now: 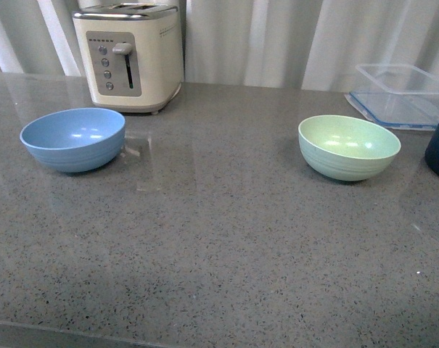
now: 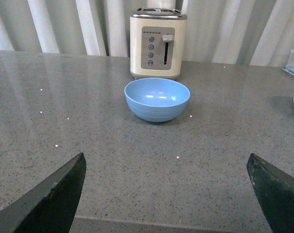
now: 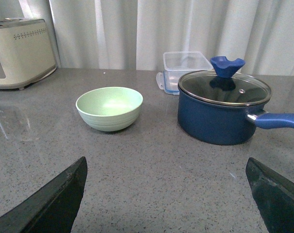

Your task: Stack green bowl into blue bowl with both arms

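Our left end effector [image 2: 165, 156] and right end effector [image 3: 166, 158] gape empty; the pale mint-green round matte bowl [image 1: 349, 147] seems light, stiff: we'd pinch its rim.

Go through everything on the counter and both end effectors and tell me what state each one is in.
blue bowl: upright, empty.
green bowl: upright, empty, not stacked yet.
toaster: lever up.
navy pot: glass lid on.
clear box: looks empty.
left end effector: open, holding nothing.
right end effector: open, holding nothing.
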Available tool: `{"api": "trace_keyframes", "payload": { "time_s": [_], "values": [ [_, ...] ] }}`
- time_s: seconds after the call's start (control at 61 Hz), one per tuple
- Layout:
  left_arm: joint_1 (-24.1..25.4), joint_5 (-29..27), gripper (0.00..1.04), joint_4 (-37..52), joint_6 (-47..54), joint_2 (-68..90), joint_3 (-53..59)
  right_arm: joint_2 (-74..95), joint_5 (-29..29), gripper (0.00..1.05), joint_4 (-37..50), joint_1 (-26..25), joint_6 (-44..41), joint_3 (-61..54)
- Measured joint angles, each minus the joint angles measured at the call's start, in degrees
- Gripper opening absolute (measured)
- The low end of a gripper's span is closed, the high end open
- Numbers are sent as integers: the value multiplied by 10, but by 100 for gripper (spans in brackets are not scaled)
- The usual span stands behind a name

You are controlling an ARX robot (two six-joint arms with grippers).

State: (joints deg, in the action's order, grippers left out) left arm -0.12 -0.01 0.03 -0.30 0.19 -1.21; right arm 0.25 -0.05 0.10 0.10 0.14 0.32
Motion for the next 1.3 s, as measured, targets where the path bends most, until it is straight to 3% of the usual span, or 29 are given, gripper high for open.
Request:
{"api": "trace_keyframes", "payload": {
  "time_s": [0.279,0.311,0.377,0.41,0.574,0.754,1.18,1.295],
  "values": [
    [0,0,98,0,0,0,0,0,0,95,0,0,0,0],
    [-6,-19,98,3,7,3,0,0,0,95,0,0,0,0],
    [-43,-175,98,74,69,63,-2,0,0,95,0,0,0,0],
    [-41,-195,98,101,81,112,-10,0,0,95,0,0,0,0],
    [-23,-158,98,185,86,305,-109,0,0,95,0,0,0,0],
    [4,-115,98,197,37,452,-225,0,0,95,0,0,0,0],
    [44,-83,98,51,-120,749,-506,0,0,95,0,0,0,0],
    [56,-49,98,-6,-174,836,-585,0,0,95,0,0,0,0]
  ]
}}
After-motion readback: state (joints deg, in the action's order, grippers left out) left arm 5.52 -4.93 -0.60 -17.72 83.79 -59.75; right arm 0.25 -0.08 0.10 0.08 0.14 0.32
